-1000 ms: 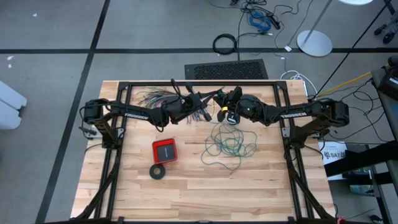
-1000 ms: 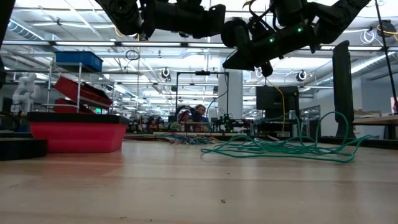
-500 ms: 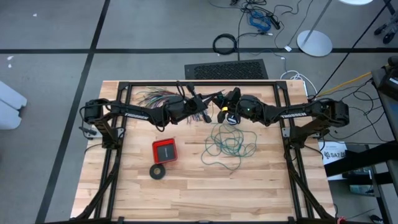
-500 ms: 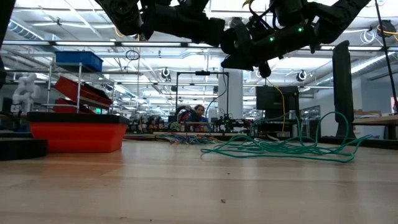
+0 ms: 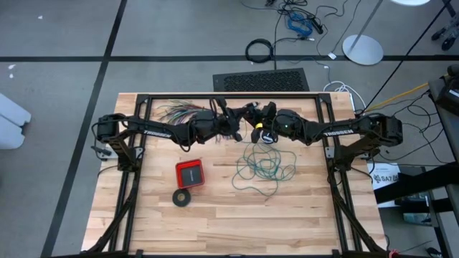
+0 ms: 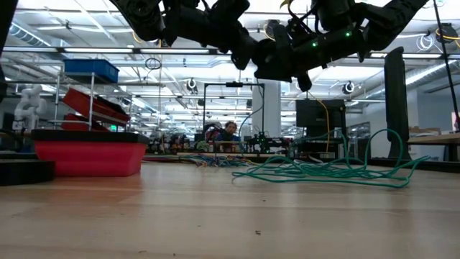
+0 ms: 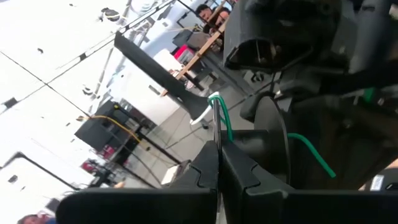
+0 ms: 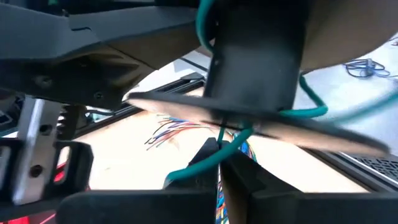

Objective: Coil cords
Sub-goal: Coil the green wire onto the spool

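On the bench the left pincer hangs raised near the far middle, its jaws shut on the thin rim of a dark spool of green wire, which in the left wrist view loops over that rim beyond the closed fingers. Just to its right the right pincer meets it almost tip to tip, jaws shut on the wire. Below and slightly right of both, most of the wire lies in a loose flat tangle on the bench, well apart from the red tray. It looks light, limp and a little springy, prone to snag on its own loops, so I would take it along a single free strand near an end, not in the heap
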`<state>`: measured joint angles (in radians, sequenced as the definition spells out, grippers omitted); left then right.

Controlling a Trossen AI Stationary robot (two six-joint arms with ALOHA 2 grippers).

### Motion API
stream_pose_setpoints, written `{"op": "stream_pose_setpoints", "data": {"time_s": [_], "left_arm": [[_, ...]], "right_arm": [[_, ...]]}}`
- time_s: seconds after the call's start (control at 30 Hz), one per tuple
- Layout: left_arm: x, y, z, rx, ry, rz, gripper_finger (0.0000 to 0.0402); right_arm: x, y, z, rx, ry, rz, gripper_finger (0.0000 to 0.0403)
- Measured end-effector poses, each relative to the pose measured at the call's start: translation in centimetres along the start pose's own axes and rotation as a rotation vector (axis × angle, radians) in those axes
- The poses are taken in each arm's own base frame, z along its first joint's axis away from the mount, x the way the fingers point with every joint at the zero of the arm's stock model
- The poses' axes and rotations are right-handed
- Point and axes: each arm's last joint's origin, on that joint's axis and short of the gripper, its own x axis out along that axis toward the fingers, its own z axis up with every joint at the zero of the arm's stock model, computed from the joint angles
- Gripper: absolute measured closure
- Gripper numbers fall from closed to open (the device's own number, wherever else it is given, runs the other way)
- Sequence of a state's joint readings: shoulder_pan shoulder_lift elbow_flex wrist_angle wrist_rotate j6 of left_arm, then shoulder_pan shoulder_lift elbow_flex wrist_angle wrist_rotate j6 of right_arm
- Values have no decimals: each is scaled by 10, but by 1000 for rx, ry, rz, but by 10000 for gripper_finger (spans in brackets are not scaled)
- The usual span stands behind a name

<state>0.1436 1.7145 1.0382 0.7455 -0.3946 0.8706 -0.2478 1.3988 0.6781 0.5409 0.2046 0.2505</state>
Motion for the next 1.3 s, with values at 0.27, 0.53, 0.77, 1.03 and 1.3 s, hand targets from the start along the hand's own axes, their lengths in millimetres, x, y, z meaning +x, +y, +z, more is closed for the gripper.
{"op": "stream_pose_setpoints", "data": {"time_s": [0.27, 0.53, 0.77, 1.03, 1.3], "left_arm": [[0, 0, -1, 121, 20, 6, 402], [0, -2, -5, 189, 56, -21, 402], [1, -4, -12, 263, 115, -50, 402], [1, -3, -23, 272, 155, -45, 402], [1, -4, -24, 277, 162, -51, 402]], "right_arm": [[0, 2, 0, 14, 14, 51, 403], [0, 3, 0, 27, 19, 81, 403], [-1, 5, -1, 51, 36, 132, 403], [-3, 7, -8, 44, 130, 160, 403], [-24, 6, 5, 2, 160, 160, 403]]}}
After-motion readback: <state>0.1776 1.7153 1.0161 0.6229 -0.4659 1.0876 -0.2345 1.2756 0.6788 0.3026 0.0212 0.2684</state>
